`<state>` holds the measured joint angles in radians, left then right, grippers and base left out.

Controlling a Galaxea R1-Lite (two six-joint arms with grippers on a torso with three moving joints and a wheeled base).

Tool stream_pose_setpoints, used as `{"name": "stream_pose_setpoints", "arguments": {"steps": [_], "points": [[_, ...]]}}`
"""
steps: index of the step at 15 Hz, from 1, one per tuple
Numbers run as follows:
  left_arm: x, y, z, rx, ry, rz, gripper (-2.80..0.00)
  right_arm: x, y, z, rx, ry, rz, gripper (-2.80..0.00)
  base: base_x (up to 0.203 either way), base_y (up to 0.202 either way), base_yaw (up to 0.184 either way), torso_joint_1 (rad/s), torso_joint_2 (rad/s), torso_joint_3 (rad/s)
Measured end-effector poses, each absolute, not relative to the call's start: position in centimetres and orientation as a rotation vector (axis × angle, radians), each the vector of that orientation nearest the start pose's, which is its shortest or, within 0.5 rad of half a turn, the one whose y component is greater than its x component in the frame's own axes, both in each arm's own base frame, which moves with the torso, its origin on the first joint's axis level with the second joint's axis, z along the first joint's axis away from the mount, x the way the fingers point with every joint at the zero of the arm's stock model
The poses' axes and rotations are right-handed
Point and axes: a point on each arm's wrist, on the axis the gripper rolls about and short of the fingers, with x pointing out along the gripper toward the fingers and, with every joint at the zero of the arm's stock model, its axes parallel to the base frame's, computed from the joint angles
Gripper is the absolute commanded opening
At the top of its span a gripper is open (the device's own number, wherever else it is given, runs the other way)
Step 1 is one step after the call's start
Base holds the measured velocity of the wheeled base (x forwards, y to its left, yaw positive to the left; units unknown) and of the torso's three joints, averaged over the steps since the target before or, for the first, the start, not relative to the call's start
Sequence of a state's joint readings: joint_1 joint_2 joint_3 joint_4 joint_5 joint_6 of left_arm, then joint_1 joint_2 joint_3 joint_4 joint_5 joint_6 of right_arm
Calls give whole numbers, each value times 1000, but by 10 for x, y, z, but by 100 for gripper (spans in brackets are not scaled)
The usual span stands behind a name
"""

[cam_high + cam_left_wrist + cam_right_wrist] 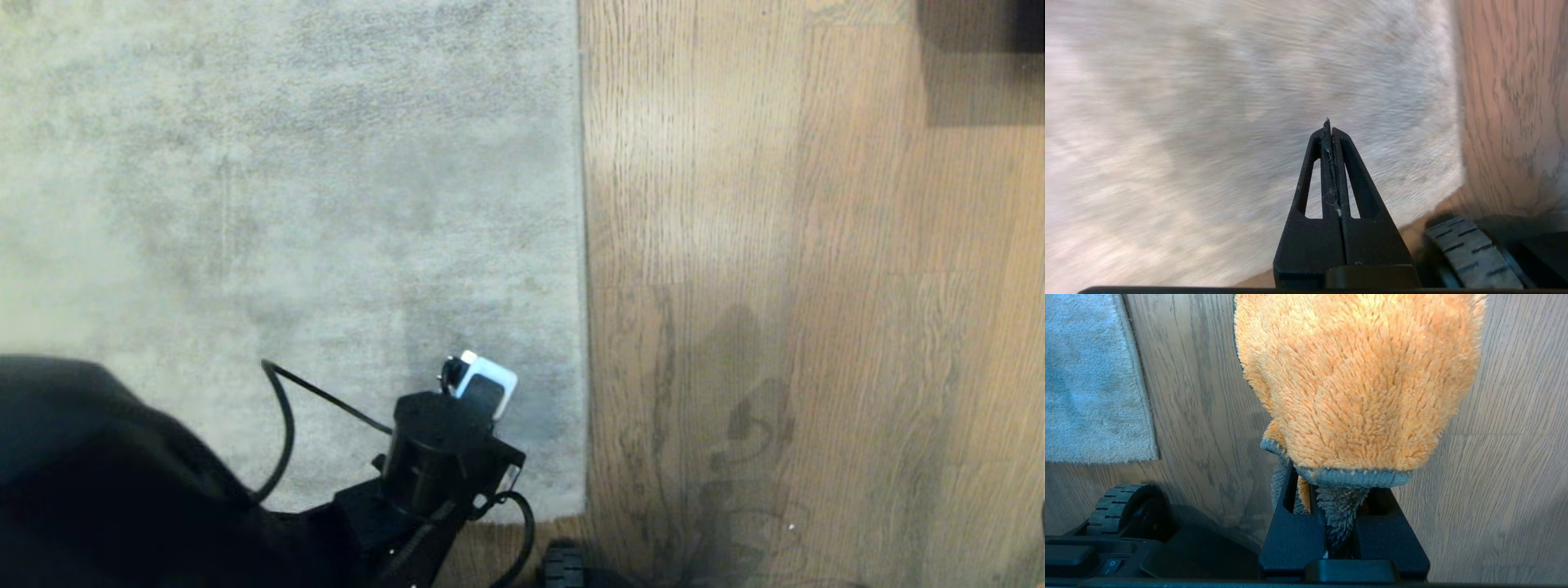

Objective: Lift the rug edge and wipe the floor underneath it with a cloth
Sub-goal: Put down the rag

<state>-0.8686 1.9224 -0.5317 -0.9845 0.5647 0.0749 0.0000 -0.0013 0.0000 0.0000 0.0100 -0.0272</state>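
Note:
The pale grey rug [286, 188] lies flat, and its rug edge [584, 245] runs straight beside the brown wood floor [816, 286] down to a squared corner [584, 513]. My left arm [441, 457] hangs over the rug near that corner. In the left wrist view my left gripper [1329, 127] is shut with nothing in it, above the pile and a little in from the rug edge [1457, 122]. My right gripper [1337, 498] is shut on the orange cloth [1359, 375], which hangs over the fingertips above the floor [1515, 457]. The rug corner [1147, 453] lies beside it.
My base's ridged wheel [1470, 253] stands on the floor just off the rug corner, and the wheel [1122, 506] shows again in the right wrist view. A dark object [980, 57] sits at the far right on the planks. A black cable [286, 425] loops over the rug.

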Motion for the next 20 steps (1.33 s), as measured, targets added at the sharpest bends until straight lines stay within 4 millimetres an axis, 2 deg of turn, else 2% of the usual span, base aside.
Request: {"name": "stream_pose_setpoints", "arguments": {"steps": [3, 8, 12, 14, 18, 20], "points": [[186, -191, 107, 331, 294, -288, -280, -23, 0, 75, -27, -1, 10, -280, 0, 0, 0, 0, 0, 0], [169, -136, 129, 273, 277, -234, -280, -23, 0, 75, -27, -1, 10, -280, 0, 0, 0, 0, 0, 0], [161, -85, 135, 207, 266, -227, -280, -23, 0, 75, -27, -1, 10, -280, 0, 0, 0, 0, 0, 0], [150, -63, 136, 186, 261, -187, -280, -23, 0, 75, -27, -1, 10, -280, 0, 0, 0, 0, 0, 0], [115, -22, 131, 169, 263, -90, -280, -23, 0, 75, -27, -1, 10, -280, 0, 0, 0, 0, 0, 0], [92, -8, 129, 152, 258, -52, -280, -23, 0, 75, -27, -1, 10, -280, 0, 0, 0, 0, 0, 0]]}}
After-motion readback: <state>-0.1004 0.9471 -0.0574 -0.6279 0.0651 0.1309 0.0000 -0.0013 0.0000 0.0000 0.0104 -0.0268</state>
